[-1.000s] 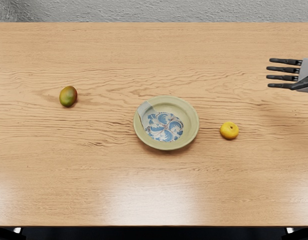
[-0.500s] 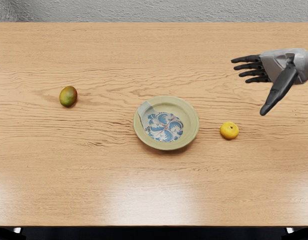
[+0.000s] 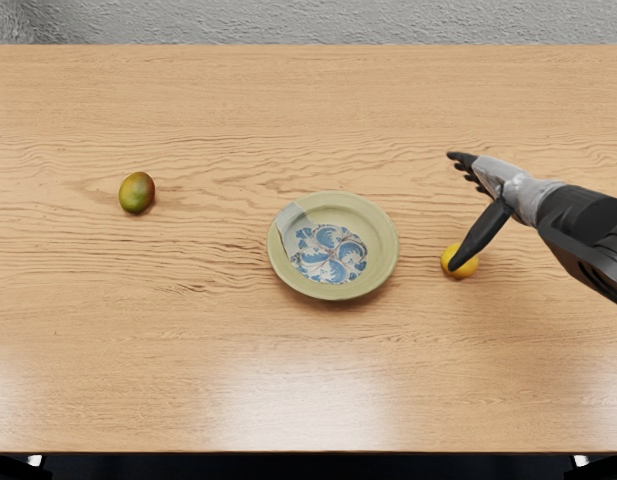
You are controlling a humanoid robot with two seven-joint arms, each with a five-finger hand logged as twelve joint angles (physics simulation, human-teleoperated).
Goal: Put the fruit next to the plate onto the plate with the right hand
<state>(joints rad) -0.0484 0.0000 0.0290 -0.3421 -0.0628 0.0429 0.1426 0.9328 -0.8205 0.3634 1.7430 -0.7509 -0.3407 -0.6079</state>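
Right hand hovers open, fingers spread, over the yellow fruit, which lies on the tabletop between the plate and the right edge. Step in hand looks like the reach. Next move calls for closing the fingers round the fruit.

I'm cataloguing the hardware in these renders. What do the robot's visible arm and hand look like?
Only the right arm shows: a thick, dark grey forearm casing. The right hand has slim black fingers on a pale grey palm and wrist. No cables or markings are visible.
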